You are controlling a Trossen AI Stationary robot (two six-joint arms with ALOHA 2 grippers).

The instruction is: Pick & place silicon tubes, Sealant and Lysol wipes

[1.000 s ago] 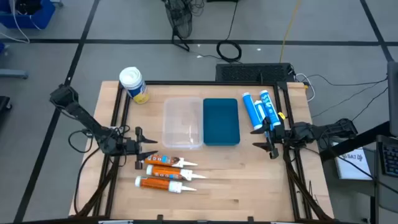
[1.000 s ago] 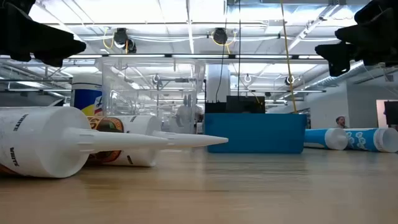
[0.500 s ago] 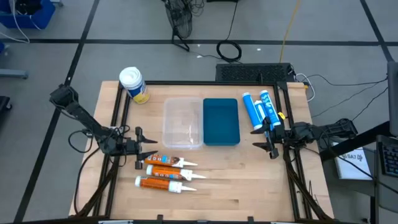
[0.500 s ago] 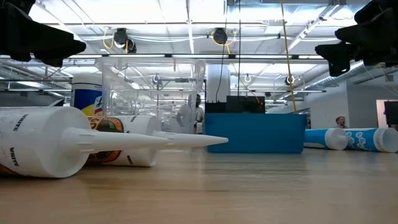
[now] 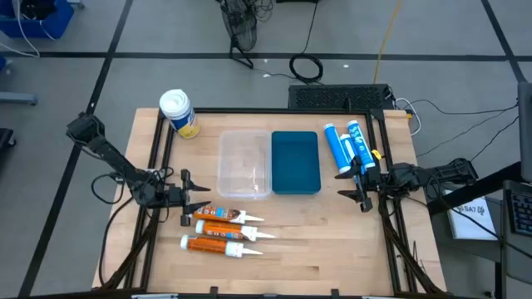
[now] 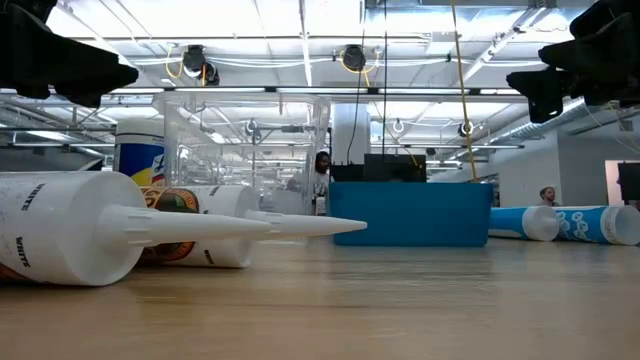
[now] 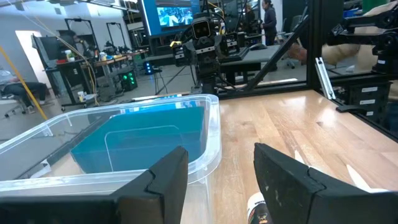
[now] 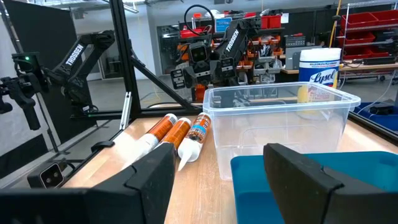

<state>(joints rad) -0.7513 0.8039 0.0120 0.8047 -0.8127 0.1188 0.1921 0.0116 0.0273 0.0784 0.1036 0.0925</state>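
Note:
The Lysol wipes canister [image 5: 179, 113], white lid and yellow label, stands upright at the table's far left; it also shows in the right wrist view [image 8: 319, 70]. Three orange sealant cartridges [image 5: 223, 230] with white nozzles lie at the near left. Three slim blue tubes [image 5: 347, 145] lie at the far right. My left gripper [image 5: 194, 198] hovers open just left of the cartridges, empty. My right gripper [image 5: 356, 183] hovers open beside the blue tubes' near ends, empty.
A clear plastic bin [image 5: 243, 164] and a blue lid or tray [image 5: 295, 162] sit side by side at the table's middle. Bare wood lies along the near edge and near right. A person [image 6: 322, 175] shows in the room beyond.

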